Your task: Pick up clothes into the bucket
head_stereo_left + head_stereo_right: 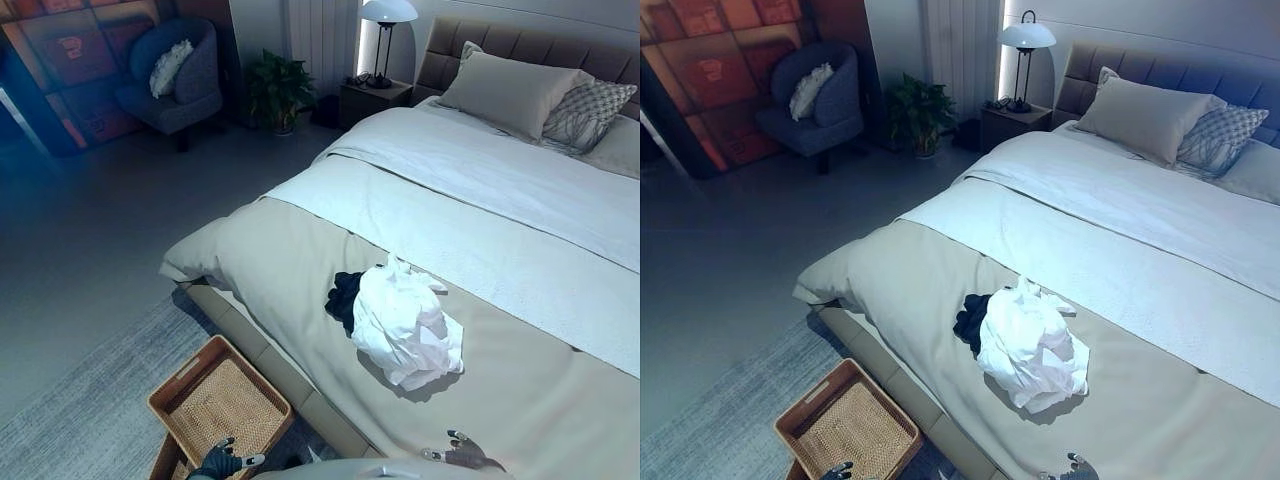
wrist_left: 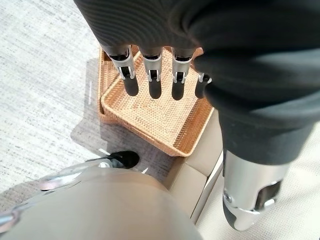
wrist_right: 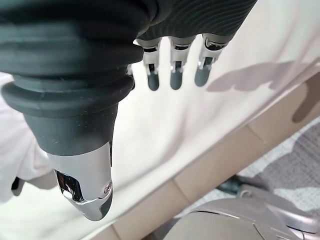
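while clothes lie on bed, left wrist shows basket.

No lettering, label or number can be read — not on the bed, not on the basket.

Bed edge betw. basket & clothes

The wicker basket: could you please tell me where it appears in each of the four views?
Left eye view: wicker basket on the floor at lower left, beside the bed.
Right eye view: same basket, lower left by the bed.
Left wrist view: basket past the left robot hand.
Right wrist view: basket not in it.
Shared landmark: the bed's beige side panel.
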Controlling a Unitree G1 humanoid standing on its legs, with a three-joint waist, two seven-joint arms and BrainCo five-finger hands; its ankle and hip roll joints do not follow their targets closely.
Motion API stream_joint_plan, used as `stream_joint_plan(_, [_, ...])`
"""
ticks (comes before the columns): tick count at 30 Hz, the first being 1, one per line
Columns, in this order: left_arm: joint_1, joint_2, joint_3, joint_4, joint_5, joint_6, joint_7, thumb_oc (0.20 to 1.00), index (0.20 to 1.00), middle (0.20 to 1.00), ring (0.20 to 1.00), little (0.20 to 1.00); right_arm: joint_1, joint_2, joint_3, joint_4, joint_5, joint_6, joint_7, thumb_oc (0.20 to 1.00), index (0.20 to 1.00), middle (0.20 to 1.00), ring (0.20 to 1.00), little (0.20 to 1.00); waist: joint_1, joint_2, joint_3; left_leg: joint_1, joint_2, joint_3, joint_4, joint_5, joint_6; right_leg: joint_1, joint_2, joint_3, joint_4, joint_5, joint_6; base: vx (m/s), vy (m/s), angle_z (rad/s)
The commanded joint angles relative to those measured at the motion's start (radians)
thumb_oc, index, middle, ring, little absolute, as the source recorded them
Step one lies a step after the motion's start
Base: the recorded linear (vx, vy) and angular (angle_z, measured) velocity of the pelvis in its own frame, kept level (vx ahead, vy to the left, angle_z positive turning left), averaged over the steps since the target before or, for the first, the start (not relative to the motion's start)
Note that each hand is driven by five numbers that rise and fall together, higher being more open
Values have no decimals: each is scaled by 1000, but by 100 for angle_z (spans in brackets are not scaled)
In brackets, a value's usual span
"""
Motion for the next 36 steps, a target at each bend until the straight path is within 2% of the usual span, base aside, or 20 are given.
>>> stream_joint_plan(1, [-64,-34,6,37,-26,-17,10,1000,1000,1000,1000,1000,-46,-15,-27,7,29,-18,-10,1000,1000,1000,1000,1000,16,-5,35,43,48,61,23,-84,-33,-37,-82,-63,6,38,97,0,0,0])
stream_joint_plan(5, [-62,-32,11,36,-34,-21,29,1000,1000,1000,1000,1000,-67,-26,-55,-49,73,-40,-50,1000,1000,1000,1000,1000,15,-5,43,37,50,61,21,-82,-34,-44,-81,-66,6,38,98,0,0,0])
stream_joint_plan(10, [-64,-27,10,23,-37,-31,64,1000,1000,1000,1000,1000,-110,-64,-61,-135,43,-60,-122,1000,1000,1000,1000,1000,22,-4,64,19,52,60,22,-75,-35,-62,-79,-69,6,43,100,0,0,0])
stream_joint_plan(16, [-67,-25,2,13,-53,-34,82,1000,1000,1000,1000,1000,-156,-101,-69,-215,38,-66,-159,1000,1000,1000,1000,1000,30,-2,88,-4,50,53,35,-74,-34,-76,-82,-74,9,46,100,0,0,0])
stream_joint_plan(25, [-103,-27,-50,-49,-86,-49,127,1000,1000,1000,1000,1000,-284,-172,-113,-341,47,-84,-276,1000,1000,1000,1000,1000,43,24,164,-105,33,5,83,-67,-24,-188,-105,-99,125,22,91,-83,15,12])
stream_joint_plan(26, [-122,-26,-65,-60,-99,-57,143,1000,1000,1000,1000,1000,-328,-189,-105,-345,34,-83,-307,1000,1000,1000,1000,1000,48,32,193,-144,25,-6,103,-61,-22,-230,-112,-105,155,21,89,-158,20,25])
stream_joint_plan(30, [-145,-27,-89,-72,-114,-58,160,1000,1000,1000,1000,1000,-394,-207,-90,-318,32,-73,-341,1000,1000,1000,1000,1000,55,40,220,-205,14,-21,137,-56,-20,-283,-121,-108,182,21,87,-90,9,15])
stream_joint_plan(35, [-183,-26,-126,-93,-162,-65,190,1000,1000,1000,1000,1000,-558,-240,-10,-180,15,-40,-383,1000,1000,1000,1000,1000,75,53,283,-329,2,-31,227,-60,-21,-396,-130,-92,242,22,77,-105,11,4])
stream_joint_plan(36, [-199,-25,-141,-107,-191,-74,209,1000,1000,1000,1000,1000,-630,-249,18,-127,11,-30,-409,1000,1000,1000,1000,1000,80,58,313,-372,3,-35,248,-57,-20,-445,-134,-87,276,22,75,-95,6,2])
